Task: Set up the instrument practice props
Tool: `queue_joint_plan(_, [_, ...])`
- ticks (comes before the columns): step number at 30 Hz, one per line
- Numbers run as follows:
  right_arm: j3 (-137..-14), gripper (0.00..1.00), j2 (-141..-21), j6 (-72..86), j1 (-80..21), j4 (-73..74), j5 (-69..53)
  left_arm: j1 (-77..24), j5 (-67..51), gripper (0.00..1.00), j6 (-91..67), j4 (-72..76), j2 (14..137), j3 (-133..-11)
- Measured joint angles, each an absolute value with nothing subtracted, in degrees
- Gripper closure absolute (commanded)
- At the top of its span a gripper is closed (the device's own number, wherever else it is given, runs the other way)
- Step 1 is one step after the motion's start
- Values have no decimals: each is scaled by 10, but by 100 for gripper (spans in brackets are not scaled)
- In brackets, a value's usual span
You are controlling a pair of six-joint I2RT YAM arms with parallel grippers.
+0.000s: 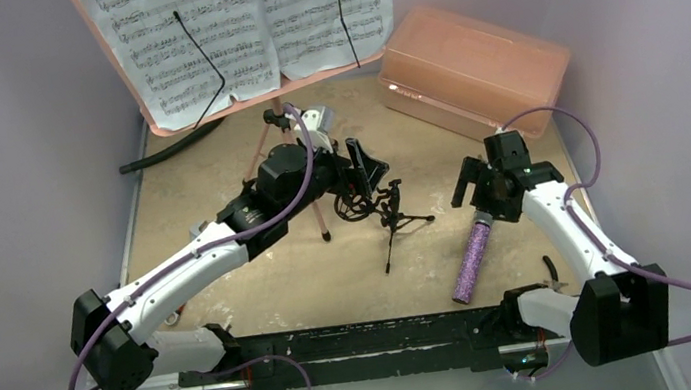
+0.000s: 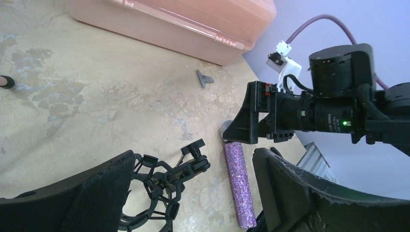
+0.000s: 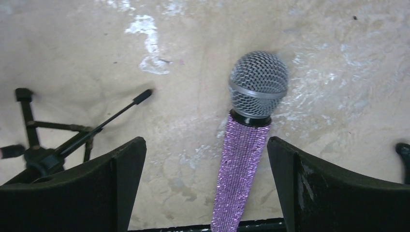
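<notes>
— Where did the mic (image 3: 241,154) lie?
— Flat on the surface (image 3: 72,48), below the right gripper (image 3: 206,140), wide open and empty. Best grip: mid-handle, squarely. The left gripper (image 2: 193,154), open too, empty, flanked the ring (image 2: 152,193) of the stand (image 1: 393,217).

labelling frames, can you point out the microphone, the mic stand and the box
microphone (image 3: 245,145), right wrist view, glitter handle just below the head
mic stand (image 1: 391,215), top view, hub where the legs meet
box (image 1: 471,67), top view, middle of the lid

Robotics lab cell (plain lilac walls (image 1: 13,148), scuffed tabletop (image 1: 333,282))
</notes>
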State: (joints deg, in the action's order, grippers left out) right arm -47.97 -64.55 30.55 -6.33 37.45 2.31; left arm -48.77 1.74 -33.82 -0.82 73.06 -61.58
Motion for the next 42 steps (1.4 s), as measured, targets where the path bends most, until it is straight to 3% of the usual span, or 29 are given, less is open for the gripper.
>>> queue_joint_plan(6, [-463,4,-676,312,-36,370,42,-488,34,9,-337,-3,721,-608])
queue_joint_plan(13, [-442,23,-706,324,-6,358,45,-488,69,6,-321,3,716,-601])
queue_joint_plan(28, [-420,52,-797,345,-6,268,11,-484,84,1,-272,25,713,-601])
queue_joint_plan(39, [-448,82,-834,303,-6,231,10,-481,84,1,-264,23,710,-611])
queue_joint_plan(41, [-455,100,-834,293,-6,236,16,-481,84,1,-268,22,712,-611])
queue_joint_plan(42, [-461,100,-833,286,-6,239,18,-481,84,1,-271,23,713,-611])
